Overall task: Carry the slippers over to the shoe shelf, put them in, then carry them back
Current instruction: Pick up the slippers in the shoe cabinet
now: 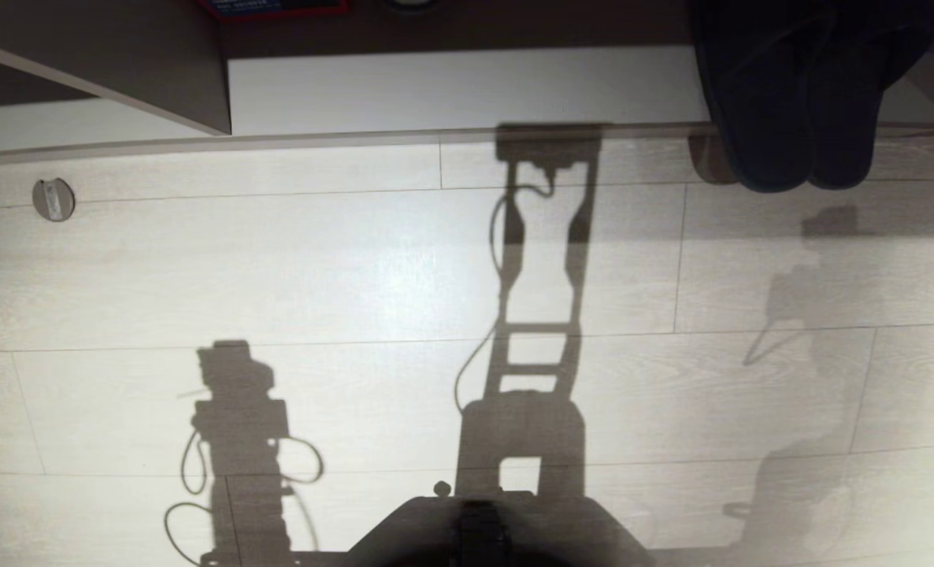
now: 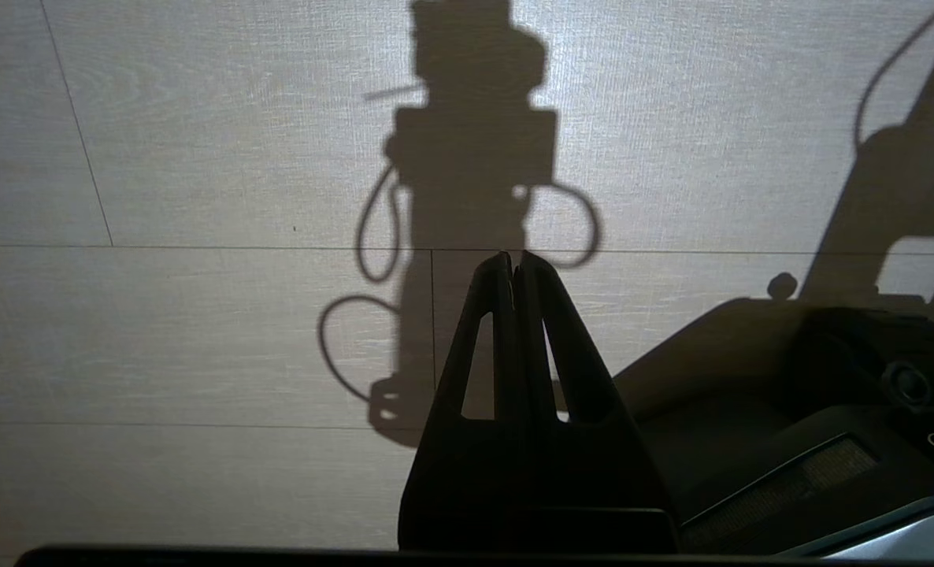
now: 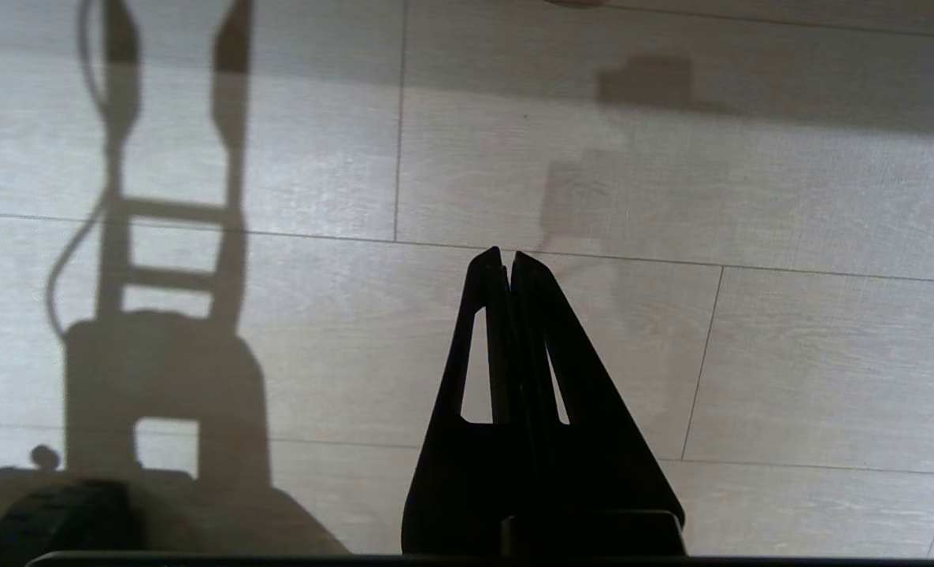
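The floor (image 1: 357, 260) is pale wood-grain plank and fills most of the head view. It carries the shadows of the robot's trunk and both arms.

The shoe shelf (image 1: 467, 87) runs along the far edge of the floor. Its pale bottom board and thin front lip are visible. A grey-brown divider panel (image 1: 144, 63) slants across the far left corner of the shelf.

The slippers (image 1: 798, 94) are a black pair, lying side by side at the right end of the shelf's bottom board. One end of the pair overhangs the front lip and projects above the floor. Which end is toe or heel cannot be told.

The robot base (image 1: 483, 531) shows as a dark rounded mass at the near edge of the floor.

The left gripper (image 2: 517, 264) hangs above bare floor beside the base. Its two fingers are pressed together at the tips and hold nothing.

The right gripper (image 3: 506, 260) is likewise above bare floor, with its fingers closed tip to tip and nothing between them. It is well apart from the slippers.

A small round metal fitting (image 1: 53, 198) is set in the floor near the far left edge, just in front of the shelf lip.
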### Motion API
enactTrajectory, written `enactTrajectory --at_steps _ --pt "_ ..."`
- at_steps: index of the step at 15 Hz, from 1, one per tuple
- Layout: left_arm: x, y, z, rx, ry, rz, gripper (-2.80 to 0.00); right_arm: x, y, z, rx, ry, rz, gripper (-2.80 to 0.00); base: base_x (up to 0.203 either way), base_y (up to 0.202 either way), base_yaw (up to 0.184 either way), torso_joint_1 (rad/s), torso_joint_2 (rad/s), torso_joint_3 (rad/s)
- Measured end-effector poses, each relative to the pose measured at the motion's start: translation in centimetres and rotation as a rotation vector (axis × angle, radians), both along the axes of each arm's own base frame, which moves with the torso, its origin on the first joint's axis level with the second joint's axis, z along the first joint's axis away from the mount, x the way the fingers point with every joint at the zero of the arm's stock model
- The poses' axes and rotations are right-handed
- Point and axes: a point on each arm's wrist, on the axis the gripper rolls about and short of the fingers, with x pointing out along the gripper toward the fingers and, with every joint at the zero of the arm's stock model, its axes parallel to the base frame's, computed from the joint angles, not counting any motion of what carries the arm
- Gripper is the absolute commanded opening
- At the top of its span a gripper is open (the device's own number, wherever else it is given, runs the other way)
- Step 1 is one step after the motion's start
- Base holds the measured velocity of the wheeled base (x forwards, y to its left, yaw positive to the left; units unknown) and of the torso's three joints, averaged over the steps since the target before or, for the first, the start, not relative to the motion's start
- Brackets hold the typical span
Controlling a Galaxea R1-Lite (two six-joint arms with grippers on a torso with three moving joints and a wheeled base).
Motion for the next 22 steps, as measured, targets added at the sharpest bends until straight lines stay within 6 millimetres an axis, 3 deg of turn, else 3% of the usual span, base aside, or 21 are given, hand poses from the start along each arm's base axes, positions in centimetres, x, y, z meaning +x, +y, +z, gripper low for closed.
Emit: enactTrajectory --at_steps 4,9,15,22 --pt "0.0 0.0 0.0 0.000 0.000 0.000 -2.80 5.5 -0.5 1.0 0.004 0.066 -0.033 -2.80 0.000 0.000 0.000 0.000 0.00 0.000" --pt "0.0 0.0 0.0 0.000 0.000 0.000 -2.80 10.9 -1.1 0.2 0.008 0.126 -0.040 -2.80 0.000 0.000 0.000 0.000 0.00 0.000" --pt "0.0 0.0 0.0 0.000 0.000 0.000 -2.80 15.2 -1.7 1.0 -0.033 -0.016 -0.055 -2.80 0.000 0.000 0.000 0.000 0.00 0.000" --pt "0.0 0.0 0.0 0.000 0.000 0.000 -2.80 17.5 -2.0 1.8 -0.044 -0.128 -0.063 -2.80 0.000 0.000 0.000 0.000 0.00 0.000"
